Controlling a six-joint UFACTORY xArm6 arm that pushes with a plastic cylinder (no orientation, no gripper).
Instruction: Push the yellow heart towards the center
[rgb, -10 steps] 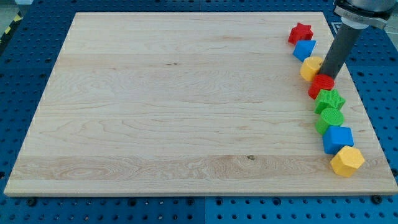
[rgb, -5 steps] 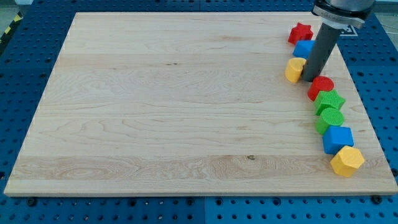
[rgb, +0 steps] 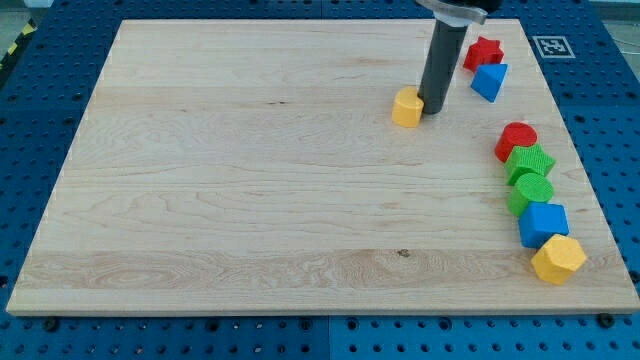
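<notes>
The yellow heart (rgb: 406, 107) lies on the wooden board (rgb: 250, 180), right of the middle and toward the view's top. My tip (rgb: 431, 113) touches the heart's right side. The dark rod rises from there to the view's top edge.
A red star (rgb: 484, 52) and a blue block (rgb: 489, 81) sit near the top right corner. Down the right edge runs a line: a red block (rgb: 516, 139), two green blocks (rgb: 530, 162) (rgb: 529, 192), a blue block (rgb: 543, 222) and a yellow hexagon (rgb: 558, 259).
My tip has moved left, pushing the yellow heart out of the line at the right edge and toward the board's middle. The blue block near the star lies as before.
</notes>
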